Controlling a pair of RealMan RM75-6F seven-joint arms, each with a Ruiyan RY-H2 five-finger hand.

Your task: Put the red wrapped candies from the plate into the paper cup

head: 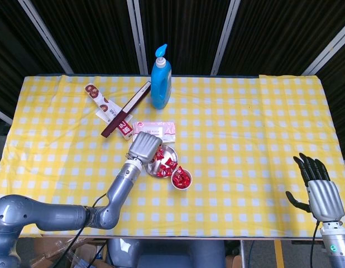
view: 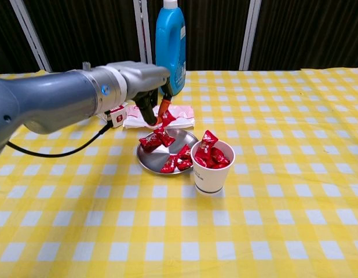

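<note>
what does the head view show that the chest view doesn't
Only the head view shows the right hand, open and idle near the table's right front edge, and the whole snack box at the back left.

Only the chest view shows the red wrapped candy pinched in the left hand, lifted above the plate; from above the hand hides it.

Both show the left hand, the metal plate with candies left on it, the paper cup already holding candies, the blue pump bottle and the yellow checked tablecloth.
</note>
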